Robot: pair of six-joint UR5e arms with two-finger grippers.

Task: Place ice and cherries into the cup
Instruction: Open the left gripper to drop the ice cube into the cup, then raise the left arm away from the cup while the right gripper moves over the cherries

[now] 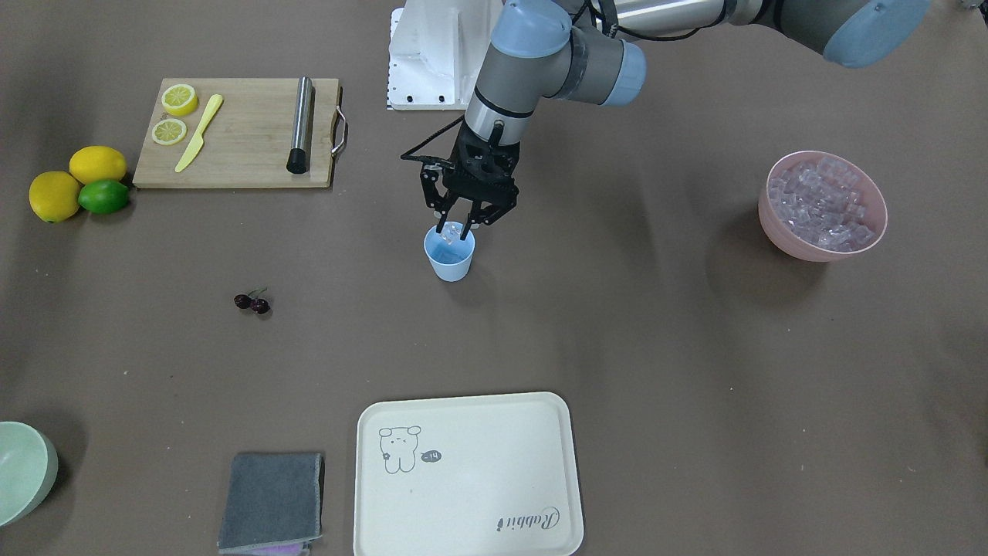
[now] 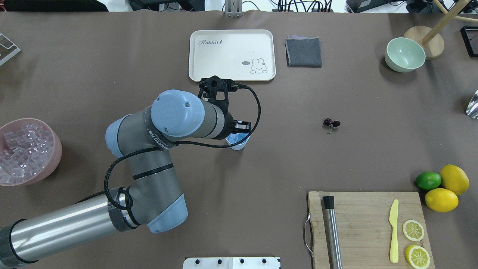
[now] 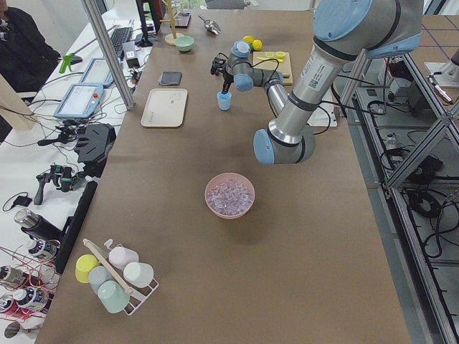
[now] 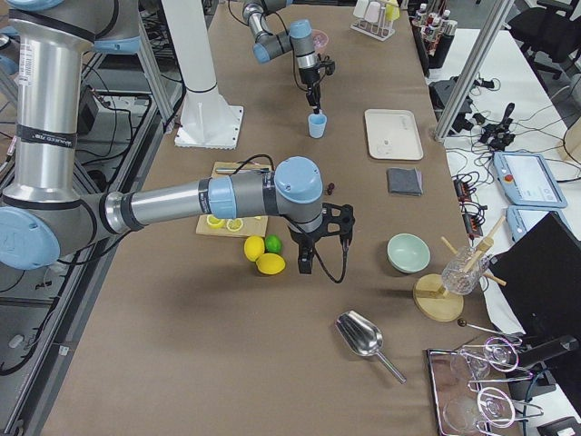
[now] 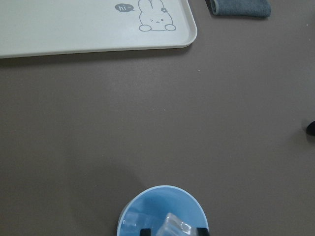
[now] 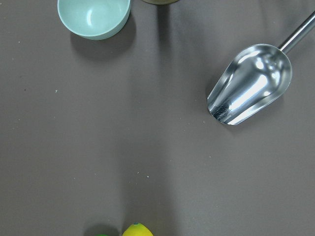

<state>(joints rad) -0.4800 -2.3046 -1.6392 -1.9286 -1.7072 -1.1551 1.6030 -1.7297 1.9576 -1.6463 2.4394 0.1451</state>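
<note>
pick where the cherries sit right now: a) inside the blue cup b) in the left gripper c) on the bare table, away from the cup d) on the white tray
c: the cherries lie on the table apart from the cup, while the left gripper holds an ice cube at the cup's mouth.

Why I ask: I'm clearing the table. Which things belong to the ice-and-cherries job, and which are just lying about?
Job: blue cup, ice cube in left claw, ice in pink bowl, cherries.
Lying about: cutting board, lemons, lime, yellow knife, tray, grey cloth, green bowl, scoop.
</note>
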